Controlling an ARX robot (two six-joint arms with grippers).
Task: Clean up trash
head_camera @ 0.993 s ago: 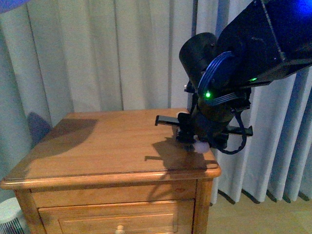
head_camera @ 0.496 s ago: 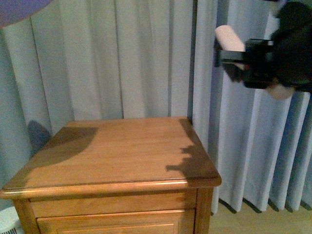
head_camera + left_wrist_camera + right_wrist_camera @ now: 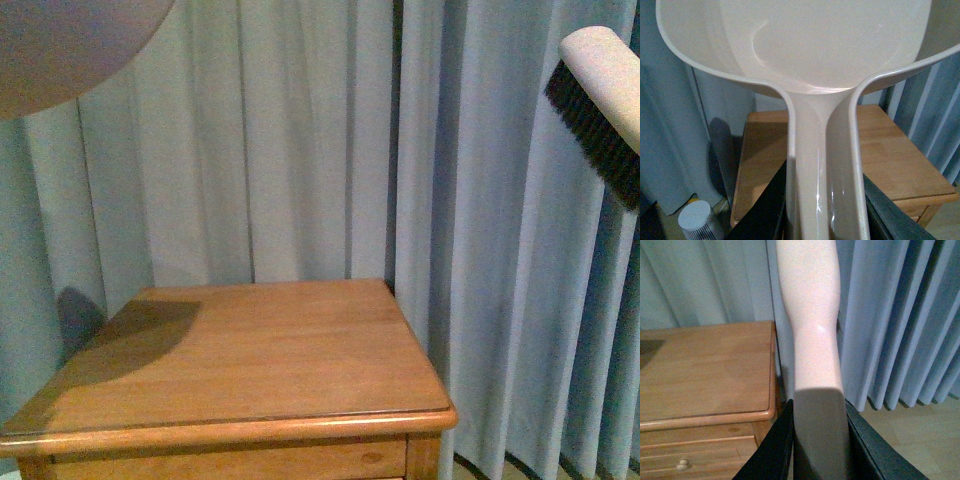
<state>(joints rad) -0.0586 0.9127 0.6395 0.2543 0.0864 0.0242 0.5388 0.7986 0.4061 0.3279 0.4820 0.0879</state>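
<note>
The trash is out of view in every frame. My left gripper (image 3: 825, 200) is shut on the handle of the beige-pink dustpan (image 3: 805, 45). Its scoop is held high above the wooden nightstand (image 3: 890, 150), and the part of its inside that shows is bare. In the front view the dustpan (image 3: 60, 45) fills the top left corner. My right gripper (image 3: 820, 440) is shut on the pale handle of the brush (image 3: 812, 330). The brush head (image 3: 600, 95), with dark bristles, hangs high at the right, beyond the nightstand's (image 3: 250, 350) right edge.
Grey-blue curtains (image 3: 300, 140) hang behind and to the right of the nightstand. A drawer with a small knob (image 3: 682, 464) is in its front. A white cylinder (image 3: 696, 220) stands on the floor by its left side. Wooden floor (image 3: 920, 440) lies to its right.
My right arm has risen from the nightstand's front right corner, where the brush was, to high on the right. The dustpan now fills more of the top left corner.
</note>
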